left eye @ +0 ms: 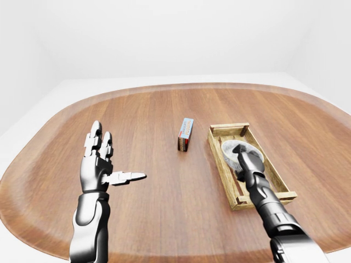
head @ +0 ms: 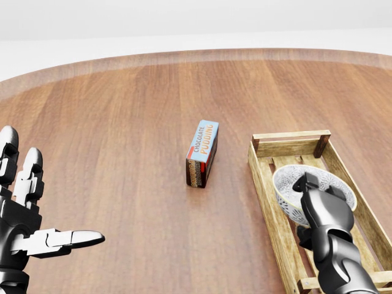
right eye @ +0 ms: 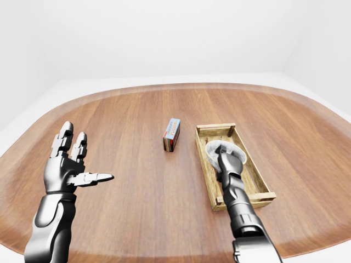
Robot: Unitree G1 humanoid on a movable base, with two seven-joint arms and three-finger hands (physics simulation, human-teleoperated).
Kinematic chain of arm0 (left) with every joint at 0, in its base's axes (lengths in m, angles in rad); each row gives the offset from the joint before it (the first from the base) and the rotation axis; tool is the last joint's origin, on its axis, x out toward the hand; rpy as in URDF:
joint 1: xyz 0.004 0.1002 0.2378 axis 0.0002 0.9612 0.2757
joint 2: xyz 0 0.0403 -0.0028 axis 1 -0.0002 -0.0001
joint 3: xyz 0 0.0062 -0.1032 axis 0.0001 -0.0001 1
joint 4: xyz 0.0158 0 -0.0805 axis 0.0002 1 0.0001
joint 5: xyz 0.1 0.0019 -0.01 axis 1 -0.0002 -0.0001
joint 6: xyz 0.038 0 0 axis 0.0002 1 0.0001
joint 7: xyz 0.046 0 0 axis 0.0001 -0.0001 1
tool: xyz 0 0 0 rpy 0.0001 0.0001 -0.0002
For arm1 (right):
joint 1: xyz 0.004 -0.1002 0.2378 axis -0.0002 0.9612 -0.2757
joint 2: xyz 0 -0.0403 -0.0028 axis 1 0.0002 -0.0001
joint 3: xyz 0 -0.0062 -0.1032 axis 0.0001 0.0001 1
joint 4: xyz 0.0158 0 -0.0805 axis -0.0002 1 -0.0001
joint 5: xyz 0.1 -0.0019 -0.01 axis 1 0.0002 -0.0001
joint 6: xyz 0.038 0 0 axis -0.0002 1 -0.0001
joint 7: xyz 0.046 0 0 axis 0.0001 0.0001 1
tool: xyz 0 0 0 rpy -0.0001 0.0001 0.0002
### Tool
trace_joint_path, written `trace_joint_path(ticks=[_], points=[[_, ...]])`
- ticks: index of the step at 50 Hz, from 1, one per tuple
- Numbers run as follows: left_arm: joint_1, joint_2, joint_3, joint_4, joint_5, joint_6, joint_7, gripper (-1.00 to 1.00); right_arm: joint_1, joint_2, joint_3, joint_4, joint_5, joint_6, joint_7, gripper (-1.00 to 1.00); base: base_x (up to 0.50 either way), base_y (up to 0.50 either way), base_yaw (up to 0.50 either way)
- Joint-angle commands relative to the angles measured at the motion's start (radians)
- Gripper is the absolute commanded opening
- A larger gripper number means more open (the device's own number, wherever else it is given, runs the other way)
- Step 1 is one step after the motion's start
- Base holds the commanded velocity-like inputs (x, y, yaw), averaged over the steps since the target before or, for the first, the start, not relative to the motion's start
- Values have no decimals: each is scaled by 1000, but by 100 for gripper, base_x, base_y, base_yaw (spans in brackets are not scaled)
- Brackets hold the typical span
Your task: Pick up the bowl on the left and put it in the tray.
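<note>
Late stage of the placement, head view. The bowl (head: pixel 285 190), white with a dark speckled pattern, lies inside the walls of the wooden tray (head: pixel 288 147), in the half toward the top of the view. It sits directly under and around the right hand (head: pixel 321 208). The right fingers (head: pixel 308 182) are narrow, hooked over the bowl's near rim, and appear to grip it. One finger reaches into the bowl's hollow; another shows outside the bowl, below its near rim. Whether the bowl's base rests on the tray slats or hangs just above them cannot be told from these views. The left hand (head: pixel 24 226) is held upright, well apart to the left of the bowl. Its fingers (head: pixel 79 236) are spread wide and hold nothing. A chocolate pudding box (head: pixel 203 153) stands on edge on the table (head: pixel 122 122), left of the right fingers and clear of the tray's left wall. It lies between the two hands and is touched by neither. By judgement, pickup and carry are done. What is left is to settle the bowl, open the right fingers and lift the hand clear without tipping the bowl against the tray wall.
</note>
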Motion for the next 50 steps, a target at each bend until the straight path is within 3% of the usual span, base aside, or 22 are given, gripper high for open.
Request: trace_joint_path(ticks=[1, 30, 34, 36, 38, 50], points=[[-1, -12, -30, 60, 30, 0, 12, 100, -26, 10, -5, 82, 5, 0, -26, 100, 0, 0, 0], [-5, -12, -32, 64, 33, 0, 14, 100, -14, 2, -2, 79, 27, 0, -22, 100, 0, 0, 0], [-6, -13, -35, 70, 36, 0, 15, 100, 69, -5, -14, -171, -23, 0, 101, 100, 0, 0, 0], [-6, -13, -35, 71, 36, 0, 15, 100, 71, -3, -18, -177, -29, 0, 105, 100, 0, 0, 0], [-4, -14, -38, 67, 38, 0, 15, 100, 95, -15, -27, -309, -75, 0, 184, 100, 0, 0, 0], [-4, -14, -38, 60, 38, 0, 14, 100, 161, 11, -78, -667, -247, 0, 399, 100, 0, 0, 0]])
